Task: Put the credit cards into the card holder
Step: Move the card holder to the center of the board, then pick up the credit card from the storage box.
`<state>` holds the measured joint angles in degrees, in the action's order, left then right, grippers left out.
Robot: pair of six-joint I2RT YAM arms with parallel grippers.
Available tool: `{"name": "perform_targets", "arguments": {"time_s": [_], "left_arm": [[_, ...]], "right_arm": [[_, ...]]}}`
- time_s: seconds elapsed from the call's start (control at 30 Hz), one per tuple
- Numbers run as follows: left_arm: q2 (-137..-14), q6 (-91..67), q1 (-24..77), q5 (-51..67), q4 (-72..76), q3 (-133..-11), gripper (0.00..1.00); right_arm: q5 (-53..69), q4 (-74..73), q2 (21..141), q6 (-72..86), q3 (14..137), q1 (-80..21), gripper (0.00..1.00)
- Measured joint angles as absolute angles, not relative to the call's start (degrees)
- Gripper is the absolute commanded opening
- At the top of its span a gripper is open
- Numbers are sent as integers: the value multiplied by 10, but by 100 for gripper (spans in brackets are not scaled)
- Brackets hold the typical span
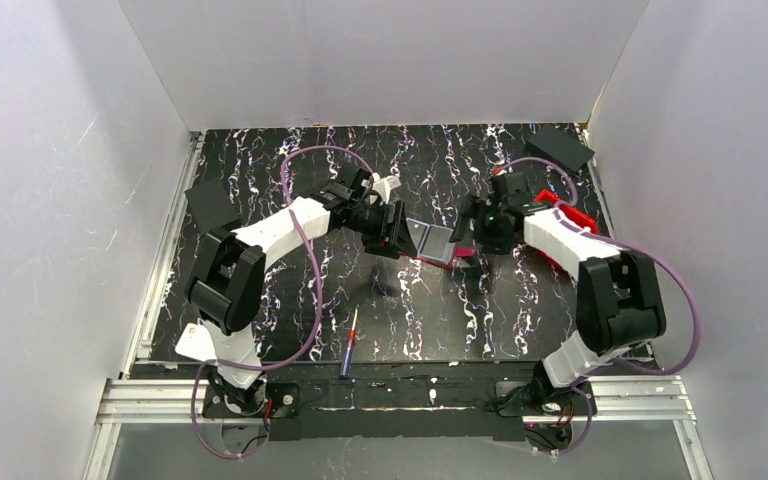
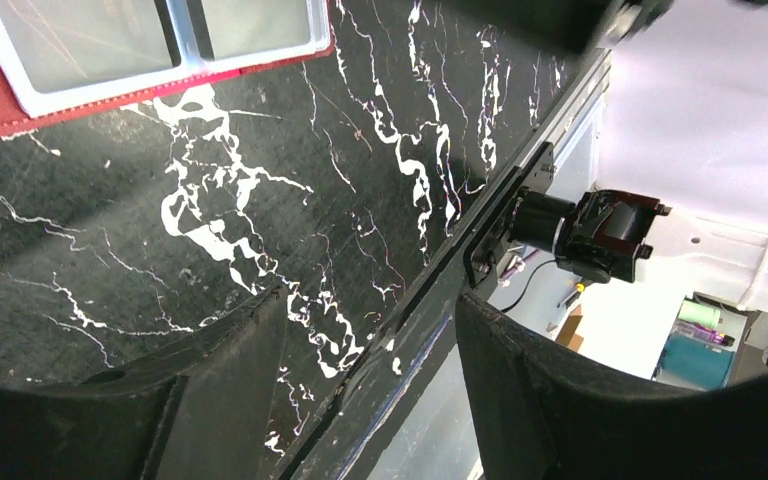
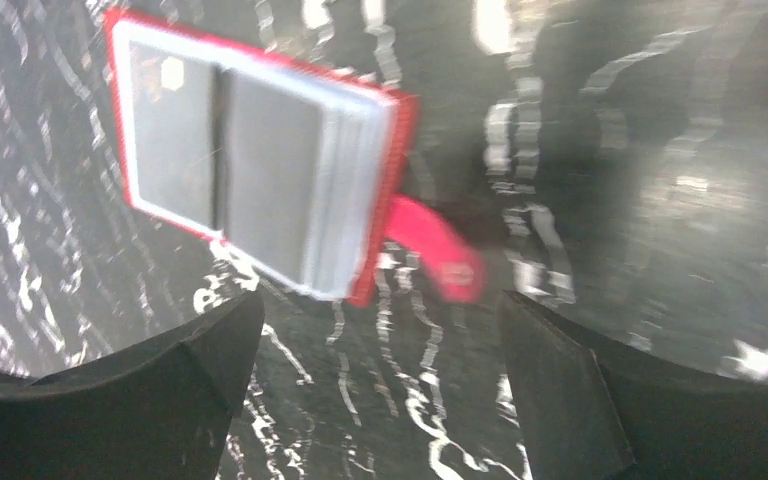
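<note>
White panels close in three sides of a black bench (image 1: 420, 310) veined with white, and both arms reach from its near edge towards the middle. There the card holder (image 1: 433, 242) lies open with its grey-blue pockets up. It sits right between the two sets of jaws, just right of the left jaws and just left of the right jaws. Its long axis runs roughly from one arm to the other, on a slight slant. The left jaws stand partly apart with nothing between them, and from that wrist the holder sits beyond the gap and off to one side. The right jaws are spread wide and are also empty. From the right wrist the holder, with its red strap (image 3: 438, 258), lies just ahead of the fingertips (image 3: 230, 330), so I judge the right arm (image 1: 560, 235) slightly nearer. No loose credit cards show on the bench, and I cannot tell whether any sit in the pockets. A red bin (image 1: 578, 215) shows behind the right arm, a black square (image 1: 558, 148) lies in the far right corner, and a pen-like tool (image 1: 348, 345) lies near the front edge.
</note>
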<state>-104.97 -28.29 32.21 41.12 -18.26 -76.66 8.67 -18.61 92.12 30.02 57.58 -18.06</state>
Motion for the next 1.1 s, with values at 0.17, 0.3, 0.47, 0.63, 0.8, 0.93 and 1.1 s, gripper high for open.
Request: {"name": "perform_targets", "arguments": {"time_s": [0.17, 0.3, 0.47, 0.63, 0.8, 0.93, 1.1], "left_arm": [[-1017, -283, 322, 411, -182, -749, 64], [-993, -286, 322, 421, -170, -749, 69], [-989, -300, 322, 442, -152, -747, 70], [-990, -320, 322, 466, -135, -745, 70], [-997, -343, 323, 490, -111, -743, 70], [-1004, -352, 324, 500, -101, -739, 70], [-1009, -359, 324, 506, -94, -736, 70]], "right_arm": [[-22, -290, 867, 259, 629, -124, 95], [-54, -327, 814, 209, 674, -14, 98], [-106, -337, 762, 182, 669, 147, 100], [-141, -348, 796, 182, 665, 176, 93], [-159, -352, 862, 176, 665, 173, 88], [-171, -350, 868, 175, 664, 171, 87], [-195, -329, 882, 183, 650, 152, 81]]}}
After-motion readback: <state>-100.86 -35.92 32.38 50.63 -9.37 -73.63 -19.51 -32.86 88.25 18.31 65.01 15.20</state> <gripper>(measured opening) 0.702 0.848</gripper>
